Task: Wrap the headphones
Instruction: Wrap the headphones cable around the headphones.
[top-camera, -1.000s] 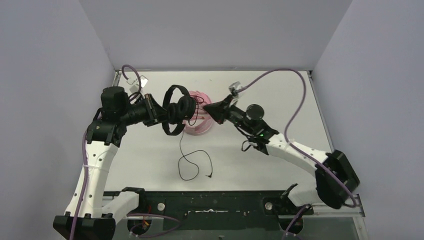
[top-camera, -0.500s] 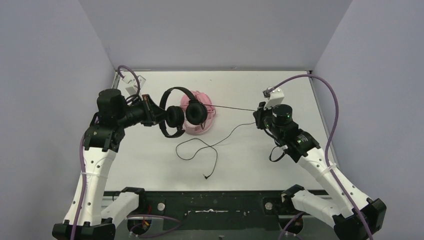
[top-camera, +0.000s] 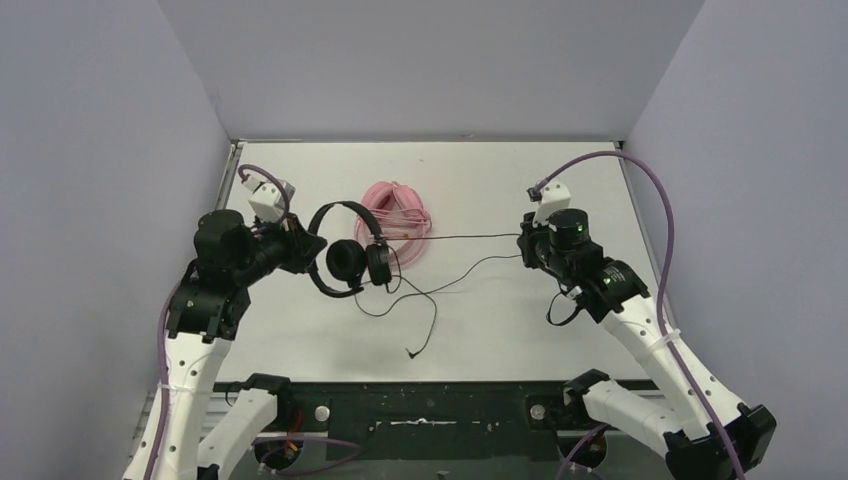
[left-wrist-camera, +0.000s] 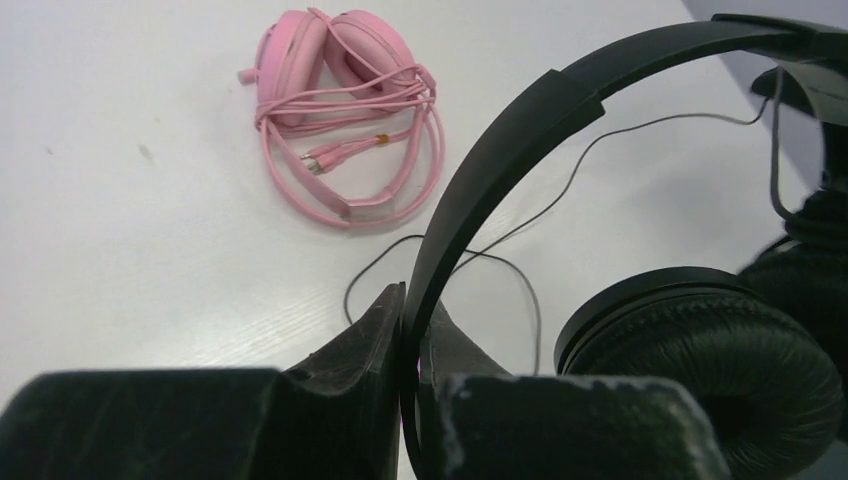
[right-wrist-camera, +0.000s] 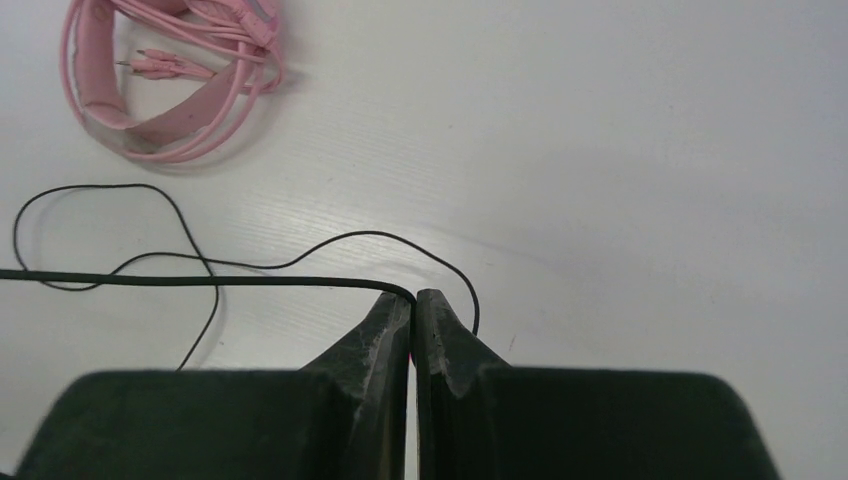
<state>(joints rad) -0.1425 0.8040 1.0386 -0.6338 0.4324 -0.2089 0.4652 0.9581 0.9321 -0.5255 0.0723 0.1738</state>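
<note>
My left gripper is shut on the headband of the black headphones and holds them above the table, left of centre. Their thin black cable runs taut to my right gripper, which is shut on it. The rest of the cable loops on the table, its plug near the front. The pink headphones lie behind, with their pink cable wound round them.
The white table has grey walls at the left, back and right. A dark rail with the arm bases runs along the near edge.
My left gripper still holds the black headphones in the air, and has hardly moved. My right gripper pulled away to the right with the cable, now stretched taut.
</note>
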